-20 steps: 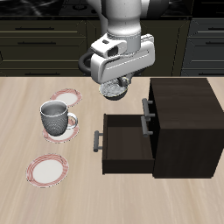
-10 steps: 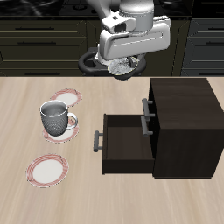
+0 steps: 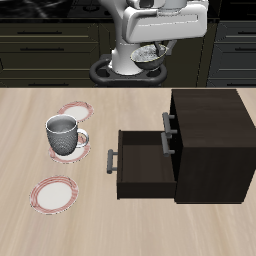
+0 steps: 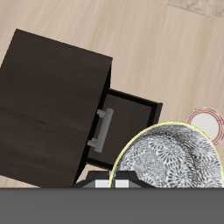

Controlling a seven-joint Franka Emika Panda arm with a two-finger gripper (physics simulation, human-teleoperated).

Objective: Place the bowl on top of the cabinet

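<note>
The gripper (image 3: 150, 55) pinched the bowl (image 4: 171, 156) by its rim, high above the table. The cabinet (image 3: 210, 130) sat below and off to one side (its top bare), one drawer (image 3: 145, 160) open.

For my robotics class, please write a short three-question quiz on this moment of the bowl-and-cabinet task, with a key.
1. True or false: the bowl already rests on top of the cabinet.
2. Which cabinet drawer stands pulled out? A) the lowest one B) the top one C) none
3. Fill in: the grey mug stands on a ____.

Key:
1. False. The gripper holds it in the air, well above the table.
2. A.
3. plate; a second plate lies farther back, a third plate nearer the front edge.
</note>
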